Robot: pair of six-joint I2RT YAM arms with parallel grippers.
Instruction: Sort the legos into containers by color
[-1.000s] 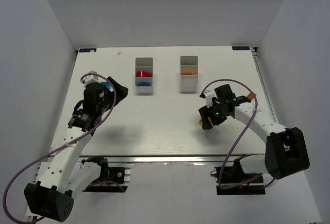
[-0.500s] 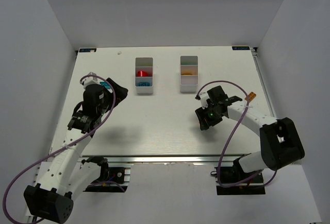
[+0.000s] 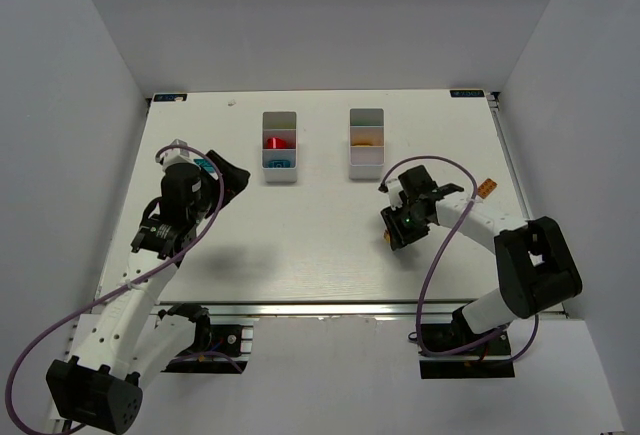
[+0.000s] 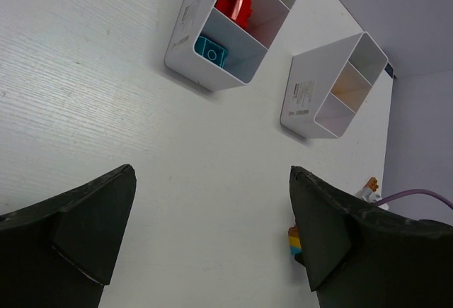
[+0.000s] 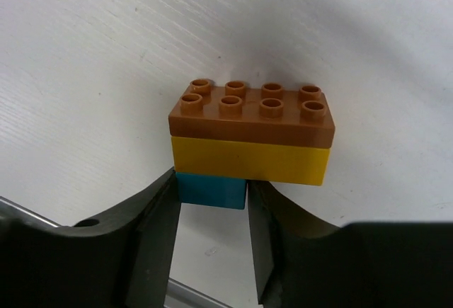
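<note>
My right gripper (image 3: 396, 233) (image 5: 212, 205) is shut on the blue bottom brick (image 5: 211, 189) of a three-brick stack. A yellow brick (image 5: 251, 160) and an orange-brown brick (image 5: 252, 113) sit on top of it. The stack (image 3: 388, 239) is low over the table right of centre; I cannot tell if it touches. It also shows in the left wrist view (image 4: 293, 241). My left gripper (image 3: 232, 177) (image 4: 212, 175) is open and empty at the left. The left bin (image 3: 280, 176) (image 4: 185, 28) holds a red brick (image 4: 233, 3) and a blue brick (image 4: 211, 51). The right bin (image 3: 366, 174) (image 4: 303, 99) holds something orange (image 3: 366, 140).
One small loose brick lies near the table's right edge, beside the right arm's purple cable. The two bins stand side by side at the back middle, with a gap between them.
My right arm has come down a little and closed its jaws on the stack. The left arm has barely moved.
</note>
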